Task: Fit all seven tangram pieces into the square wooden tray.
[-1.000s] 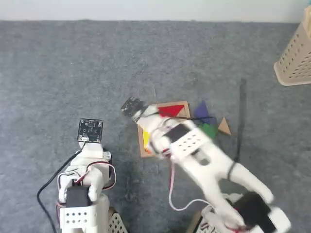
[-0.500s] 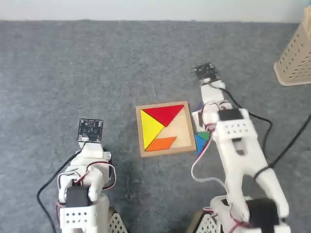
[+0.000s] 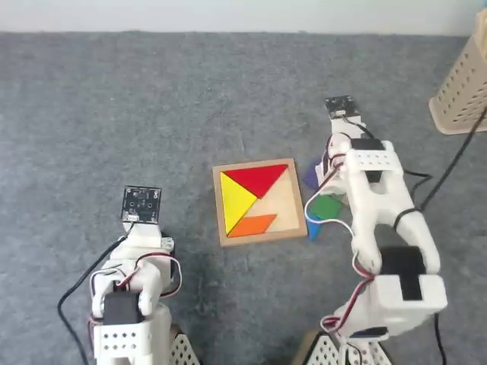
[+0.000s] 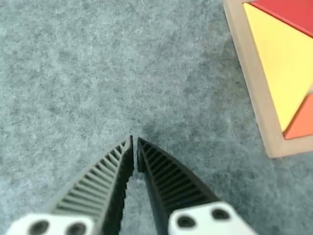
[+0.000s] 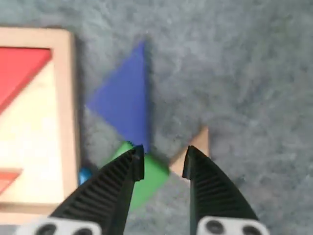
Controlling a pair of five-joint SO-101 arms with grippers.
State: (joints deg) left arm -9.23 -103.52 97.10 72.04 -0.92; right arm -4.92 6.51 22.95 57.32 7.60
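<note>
Left gripper [image 4: 135, 147]: your fingers are closed together, empty, over carpet [image 4: 73, 73] near the tray [image 3: 218, 207].
Right gripper [image 5: 163, 159]: your fingers are slightly apart, holding nothing, above the green piece [image 5: 149, 178] and tan triangle [image 5: 200, 137].
Tray contents: red triangle [image 3: 259, 180], yellow triangle [image 3: 234, 201], orange parallelogram [image 3: 253, 224].
Blue triangle [image 5: 124, 100]: on the carpet just beside the tray.
Hidden: the green piece's outline, partly under your finger.

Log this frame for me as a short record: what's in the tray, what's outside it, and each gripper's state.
Tray: holds red triangle, yellow triangle, orange piece; bare wood left on one side
Outside tray: blue triangle, green piece, tan triangle, on the carpet beside the tray
Left gripper: shut, empty, over carpet near the tray
Right gripper: open, empty, above the green piece and tan triangle
Task status: unfinished
</note>
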